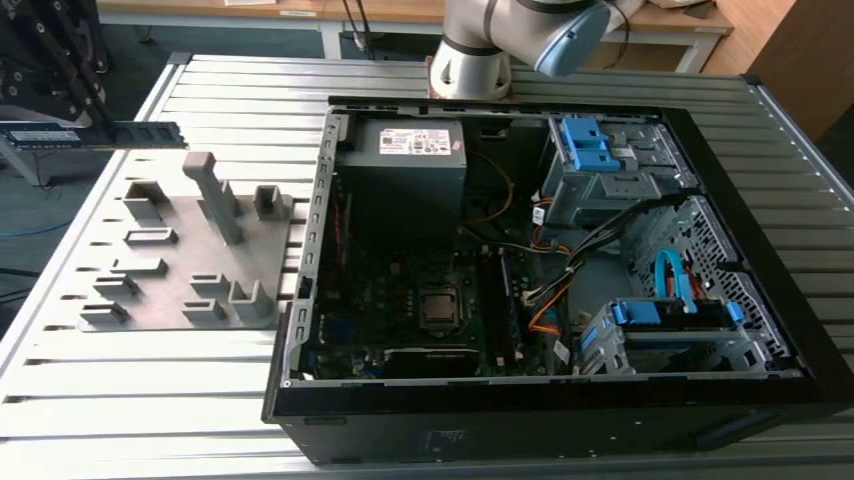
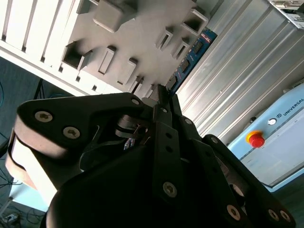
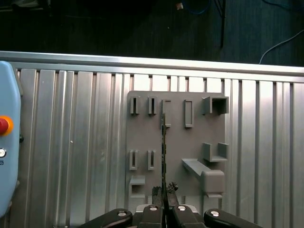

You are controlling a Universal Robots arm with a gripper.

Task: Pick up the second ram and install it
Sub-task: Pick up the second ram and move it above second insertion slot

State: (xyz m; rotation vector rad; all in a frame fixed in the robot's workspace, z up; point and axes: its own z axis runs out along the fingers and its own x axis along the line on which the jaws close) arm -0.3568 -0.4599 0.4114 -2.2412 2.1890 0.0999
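A slatted metal table [image 1: 200, 420] spreads below the fingers [image 3: 155, 198]. An open computer case [image 1: 561, 425] sits on it, well apart from them, toward the exterior view's right. A grey holder plate [image 3: 178, 142] with raised blocks lies beneath the fingertips. The gripper [image 3: 165, 191] hangs over that plate, its fingers drawn narrow and clamped on the memory stick [image 3: 164, 142]. The stick juts out past the fingertips, seen edge-on in the first wrist view, lifted apart from the plate.

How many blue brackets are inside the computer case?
2. One blue bracket is high in the case on the exterior view's right; the other is lower on that side. More may be hidden.
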